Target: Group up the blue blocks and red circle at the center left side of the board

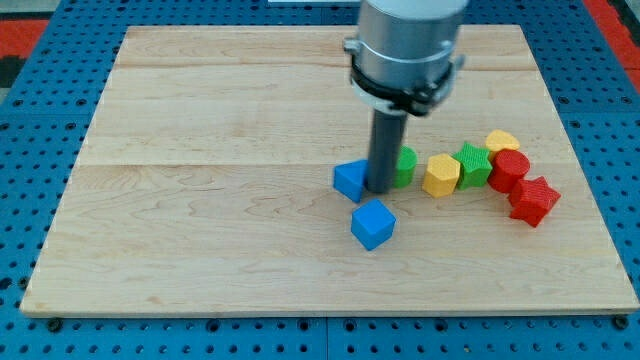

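The blue blocks sit near the middle of the tabletop (200, 220): one blue block (349, 180) lies touching or just beside my tip (381, 190) on the view's left, and a blue cube (373, 223) lies just below my tip, toward the view's bottom. The red circle (509, 169) lies well apart on the view's right, beside a green block (474, 164), a yellow block (441, 175), another yellow block (502, 141) and a red star-like block (533, 200). My end effector is a plain rod holding nothing, with a second green block (404, 166) just beside it on the view's right.
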`<state>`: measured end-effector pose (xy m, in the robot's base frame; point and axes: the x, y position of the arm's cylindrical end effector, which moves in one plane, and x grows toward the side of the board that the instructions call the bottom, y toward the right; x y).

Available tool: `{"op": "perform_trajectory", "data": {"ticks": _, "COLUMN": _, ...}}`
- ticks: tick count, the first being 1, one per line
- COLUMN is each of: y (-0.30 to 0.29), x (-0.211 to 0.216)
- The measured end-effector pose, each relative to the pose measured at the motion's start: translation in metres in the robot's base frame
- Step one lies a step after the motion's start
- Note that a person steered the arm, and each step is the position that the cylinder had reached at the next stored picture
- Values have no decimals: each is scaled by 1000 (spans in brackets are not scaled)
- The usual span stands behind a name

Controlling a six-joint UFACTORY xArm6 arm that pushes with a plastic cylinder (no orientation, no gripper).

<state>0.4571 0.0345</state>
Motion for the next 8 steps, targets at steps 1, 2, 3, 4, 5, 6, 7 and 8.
{"op": "perform_trajectory", "data": {"ticks": 1, "y": -74, "x": -38}}
{"op": "perform_trajectory", "data": {"ticks": 2, "y": -45, "x": -21}}
{"op": "perform_trajectory", "data": {"ticks": 3, "y": -13, "x": 11}}
{"op": "perform_trajectory", "data": {"ticks": 4, "y": -39, "x": 16}}
{"op": "perform_trajectory", "data": {"ticks": 5, "y": -80, "x": 16}}
{"op": "perform_trajectory", "data": {"ticks": 6, "y": -50, "x": 17}}
{"op": "perform_trajectory", "data": {"ticks": 7, "y": 17, "x": 17}}
{"op": "perform_trajectory", "data": {"ticks": 8, "y": 54, "x": 19}}
